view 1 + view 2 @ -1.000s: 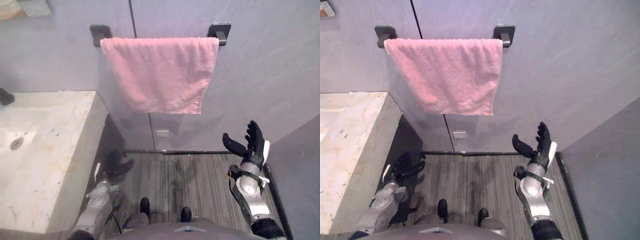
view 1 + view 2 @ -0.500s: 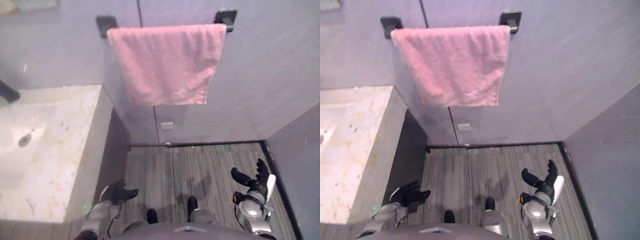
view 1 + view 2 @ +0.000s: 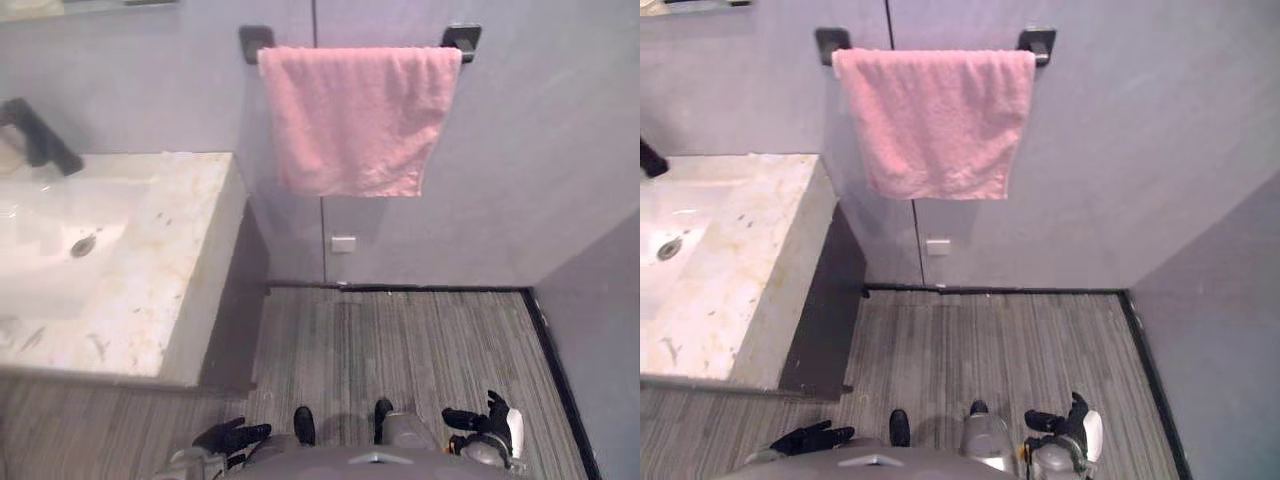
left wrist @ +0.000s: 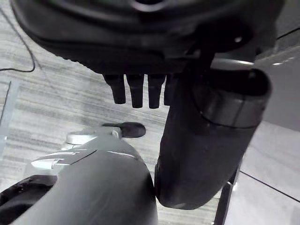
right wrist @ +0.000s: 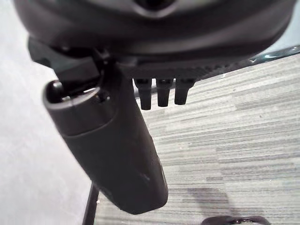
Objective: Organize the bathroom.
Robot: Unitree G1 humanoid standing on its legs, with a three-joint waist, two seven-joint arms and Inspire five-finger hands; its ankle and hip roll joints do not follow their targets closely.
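Note:
A pink towel hangs smoothly over a black bar on the grey wall ahead. Both hands are low by my sides, far below the towel and apart from it. My left hand hangs near the floor beside the vanity, its fingers relaxed and the thumb standing free, with nothing in it. My right hand hangs at the lower right over the striped floor, fingers straight, thumb apart, also holding nothing.
A pale marble-look vanity with a sink basin, a drain and a black tap fills the left. A small white wall plate sits below the towel. A grey side wall bounds the floor on the right.
Both arms have dropped from raised to low at my sides. The camera has shifted, so more of the sink and tap shows; the towel itself has not moved.

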